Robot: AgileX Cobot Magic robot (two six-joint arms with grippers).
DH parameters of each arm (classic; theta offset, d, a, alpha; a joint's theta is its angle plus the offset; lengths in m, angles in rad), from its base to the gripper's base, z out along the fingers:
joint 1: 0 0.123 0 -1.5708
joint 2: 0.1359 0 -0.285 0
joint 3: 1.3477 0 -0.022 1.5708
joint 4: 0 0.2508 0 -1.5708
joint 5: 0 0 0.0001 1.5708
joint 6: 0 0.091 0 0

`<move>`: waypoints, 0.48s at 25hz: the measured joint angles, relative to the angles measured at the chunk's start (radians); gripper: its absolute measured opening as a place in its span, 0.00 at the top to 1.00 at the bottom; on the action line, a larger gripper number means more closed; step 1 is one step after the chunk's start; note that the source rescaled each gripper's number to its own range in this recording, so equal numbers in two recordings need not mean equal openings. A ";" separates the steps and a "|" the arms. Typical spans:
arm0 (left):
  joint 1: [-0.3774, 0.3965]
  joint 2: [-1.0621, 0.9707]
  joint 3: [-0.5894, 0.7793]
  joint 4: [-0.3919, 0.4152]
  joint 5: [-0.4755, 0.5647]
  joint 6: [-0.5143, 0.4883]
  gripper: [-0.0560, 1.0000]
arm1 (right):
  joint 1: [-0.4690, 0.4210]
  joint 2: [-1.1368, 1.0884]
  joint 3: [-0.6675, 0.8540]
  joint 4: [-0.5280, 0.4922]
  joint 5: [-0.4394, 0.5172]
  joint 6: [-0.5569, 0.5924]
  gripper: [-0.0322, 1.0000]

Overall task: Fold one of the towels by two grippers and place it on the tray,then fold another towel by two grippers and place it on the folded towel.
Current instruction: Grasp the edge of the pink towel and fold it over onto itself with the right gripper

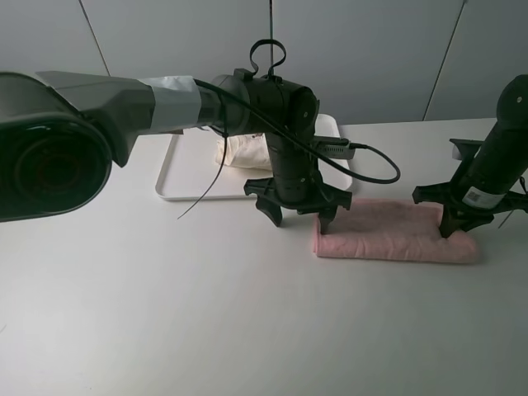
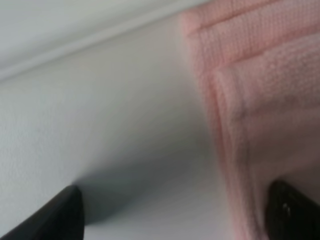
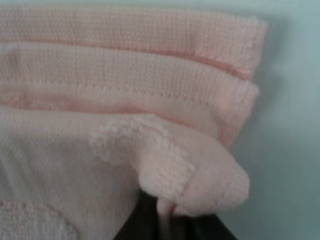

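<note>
Exterior high, left gripper [image 1: 299,216]: jaws are standing wide apart, tips down; one finger is pressing on the pink towel's [image 1: 396,231] end at its 9 o'clock side, the other is hanging over bare table [image 1: 165,313] just beside that end. The towel's edge is lying between them.
Exterior high, right gripper [image 1: 452,227]: tips are sitting on the towel's 3 o'clock end; the jaw gap is not showing from here.
Exterior high, pink towel: is lying folded into a long band on the table, at 4 o'clock of the tray [image 1: 169,177], right beside it.
Exterior high, cream towel [image 1: 243,153]: is resting bunched inside the tray, partly hidden behind the left arm.
Left wrist, fingers [image 2: 50,217]: two dark tips are showing far apart at the frame's corners; one is over plain table, the other [image 2: 292,210] is touching the pink towel's [image 2: 260,90] layered hem. Claw is gripping nothing.
Right wrist, right gripper [image 3: 167,222]: dark jaws are sitting pressed together, pinching a rounded fold of the pink towel [image 3: 150,75]; the pinched lump is bulging above the tips.
Right wrist, towel: stacked hemmed edges are running across the view beyond the pinch, table [image 3: 295,100] showing past their ends.
</note>
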 joint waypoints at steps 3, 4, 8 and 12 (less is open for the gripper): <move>0.000 0.000 0.000 0.000 0.005 0.002 0.05 | 0.000 -0.034 0.011 -0.013 0.013 -0.006 0.90; 0.000 0.000 0.000 0.000 0.005 0.004 0.05 | -0.002 -0.049 0.015 -0.006 0.024 -0.010 0.90; 0.000 0.000 0.000 0.000 0.011 0.016 0.05 | -0.003 -0.146 0.017 0.069 0.059 -0.038 0.90; 0.000 0.000 0.000 -0.002 0.013 0.020 0.05 | -0.007 -0.209 0.017 0.205 0.108 -0.119 0.90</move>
